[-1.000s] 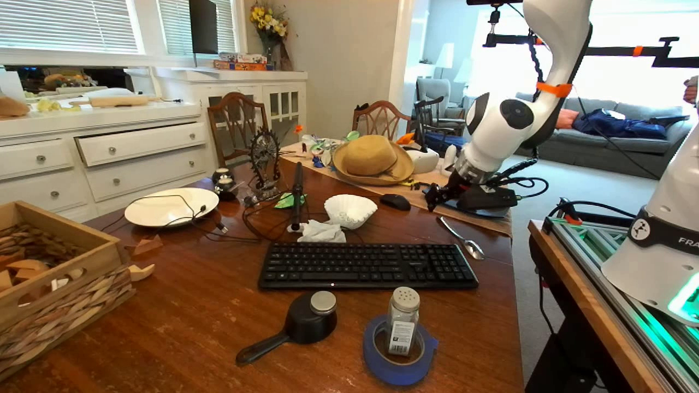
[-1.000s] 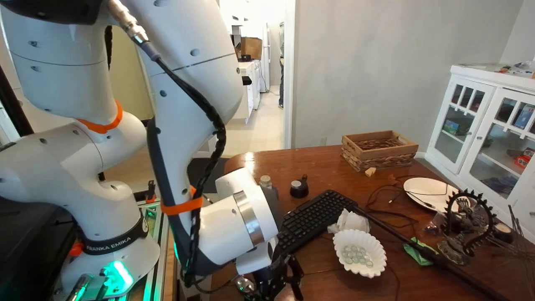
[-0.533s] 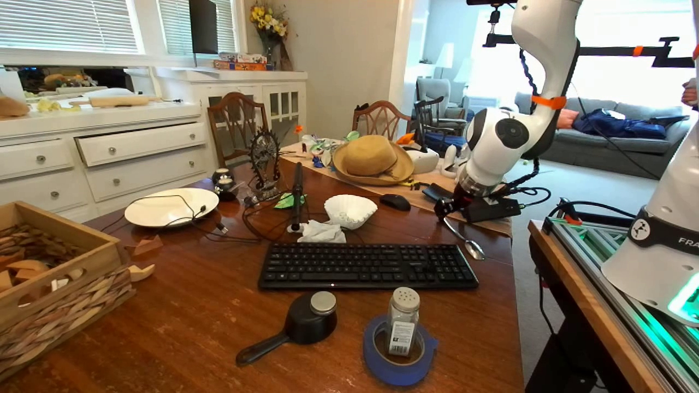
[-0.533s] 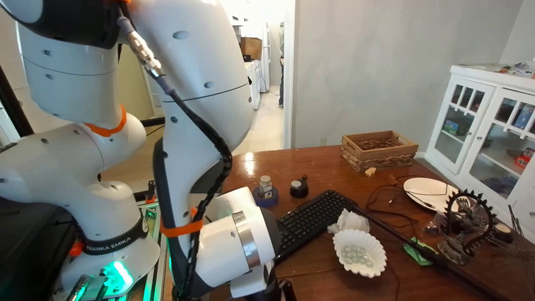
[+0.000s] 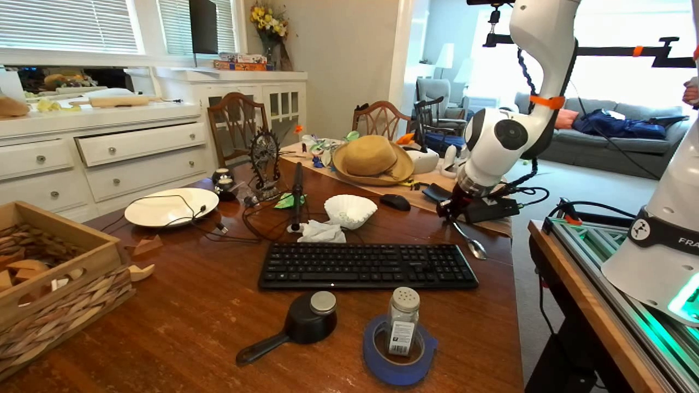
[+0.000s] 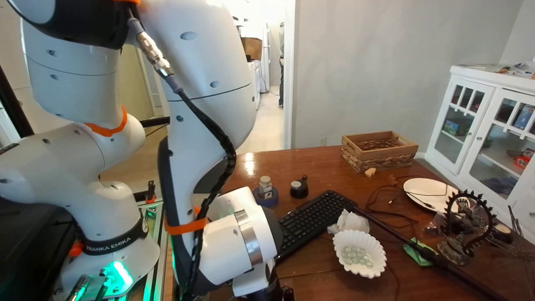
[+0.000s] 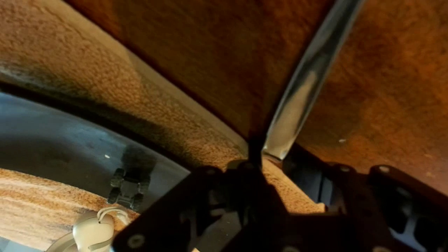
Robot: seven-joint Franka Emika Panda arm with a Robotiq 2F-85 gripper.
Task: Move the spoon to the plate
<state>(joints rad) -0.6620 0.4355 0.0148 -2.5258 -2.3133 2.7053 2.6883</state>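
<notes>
- Carrying the keyboard (image 5: 366, 266) and plate (image 5: 155, 210): the brown tabletop (image 5: 191, 311).
- Keyboard, just beside the spoon (image 7: 310, 77).
- Plate, white, well apart from the spoon, a cable (image 5: 202, 208) crossing it.
- Hand (image 7: 274, 156), closing on the spoon's handle end.
- Spoon, near the tabletop's edge.

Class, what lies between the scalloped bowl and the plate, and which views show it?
A black rod and dark cables lie between the scalloped bowl and the plate in both exterior views; a green item sits by the rod.
</notes>
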